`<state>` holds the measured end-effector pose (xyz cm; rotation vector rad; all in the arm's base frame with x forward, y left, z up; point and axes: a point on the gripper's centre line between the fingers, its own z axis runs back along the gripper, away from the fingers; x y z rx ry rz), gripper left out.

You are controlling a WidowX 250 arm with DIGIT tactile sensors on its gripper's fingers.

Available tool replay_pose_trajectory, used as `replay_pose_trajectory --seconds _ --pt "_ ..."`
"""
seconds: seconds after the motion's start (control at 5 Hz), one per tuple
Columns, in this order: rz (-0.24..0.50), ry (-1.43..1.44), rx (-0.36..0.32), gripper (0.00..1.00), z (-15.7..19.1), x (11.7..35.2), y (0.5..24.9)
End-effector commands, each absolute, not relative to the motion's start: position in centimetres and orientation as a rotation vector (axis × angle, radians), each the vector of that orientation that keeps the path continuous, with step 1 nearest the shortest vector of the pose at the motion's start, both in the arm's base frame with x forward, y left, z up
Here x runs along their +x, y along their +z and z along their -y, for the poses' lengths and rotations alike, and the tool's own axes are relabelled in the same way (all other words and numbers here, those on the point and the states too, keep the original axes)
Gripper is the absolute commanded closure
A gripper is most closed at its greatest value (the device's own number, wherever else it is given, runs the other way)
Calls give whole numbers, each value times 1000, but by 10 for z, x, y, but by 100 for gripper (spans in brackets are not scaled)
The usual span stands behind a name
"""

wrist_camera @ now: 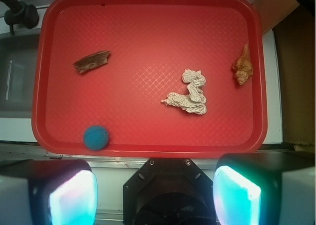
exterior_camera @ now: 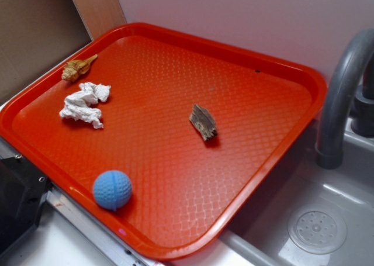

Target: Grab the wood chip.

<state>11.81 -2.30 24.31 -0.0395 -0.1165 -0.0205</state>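
While the tool (wrist_camera: pixel 155 195) gapes wide, the streaky, ragged wood chip (exterior_camera: pixel 203 122) lies flat.

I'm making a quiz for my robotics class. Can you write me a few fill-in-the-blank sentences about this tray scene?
1. All four things lie on a red ____.
2. The wood chip lies apart from the others; the thing closest to the shell is the ____.
3. The round thing by the tray's near rim is a blue ____.
4. The gripper hangs with its fingers spread ____, holding nothing.

Missing words: tray; paper wad; ball; open
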Motion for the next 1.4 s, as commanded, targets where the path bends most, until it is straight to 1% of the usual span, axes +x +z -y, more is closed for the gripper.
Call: replay_pose_trajectory --seconds 0.0,0.2,0.4,0.6,0.8,1.0,1.2 --pt "116 -21 -39 0 23 118 243" --pt "141 229 -20 0 29 134 234" --pt "178 480 -42 0 37 150 220" --pt "196 676 -76 0 55 173 205" --pt "166 792 -156 0 79 201 177" --pt "162 860 -114 0 100 227 145" --pt "137 855 -90 0 120 248 113"
